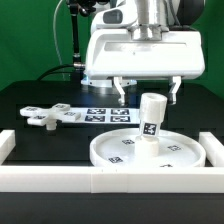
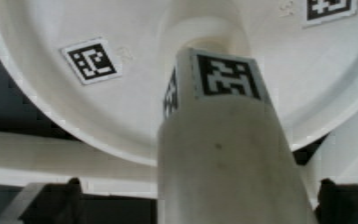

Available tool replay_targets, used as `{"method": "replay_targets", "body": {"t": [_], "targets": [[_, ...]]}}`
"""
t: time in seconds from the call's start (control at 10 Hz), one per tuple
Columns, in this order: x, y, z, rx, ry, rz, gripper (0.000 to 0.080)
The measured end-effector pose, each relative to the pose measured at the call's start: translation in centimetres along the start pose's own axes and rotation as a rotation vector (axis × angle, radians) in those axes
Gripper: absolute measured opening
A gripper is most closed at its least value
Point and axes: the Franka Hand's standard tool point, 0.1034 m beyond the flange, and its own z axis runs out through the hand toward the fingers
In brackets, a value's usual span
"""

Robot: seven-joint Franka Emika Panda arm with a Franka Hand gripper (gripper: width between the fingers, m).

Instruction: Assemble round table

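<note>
The round table's white disc [image 1: 108, 156] lies at the front of the black table, rim up. The short cylindrical leg [image 1: 151, 122] stands tilted in its middle, a square tag on its side. Off to the exterior view's left lies the cross-shaped foot [image 1: 45, 117]. My gripper [image 1: 149, 93] hangs open just above the leg's top, one finger on each side and neither touching it. In the wrist view the leg [image 2: 220, 120] rises from the disc [image 2: 78, 100] between my dark fingertips [image 2: 64, 192], with a gap on both sides of it.
The marker board [image 1: 105, 113] lies flat behind the disc. Long white border bars run along the front [image 1: 110, 182], the left [image 1: 8, 143] and the right [image 1: 215, 150], boxing the disc in closely except on the left.
</note>
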Motion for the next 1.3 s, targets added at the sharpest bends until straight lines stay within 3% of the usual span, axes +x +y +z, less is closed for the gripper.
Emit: {"method": "replay_targets", "body": {"t": [0.4,0.6,0.8,1.1,1.3], "targets": [[-0.1,0.1,-0.1,0.093,-0.306,0.015,0.0649],[0.0,-0.1,-0.4,0.120,-0.392,0.020,0.0649],[0.3,-0.1,-0.3,0.120,-0.390,0.019,0.0649],[0.9,-0.3,-0.3,0.085,-0.381,-0.110,0.0649],[0.8,-0.5,0.0,0.080,-0.375,-0.134,0.0649]]}}
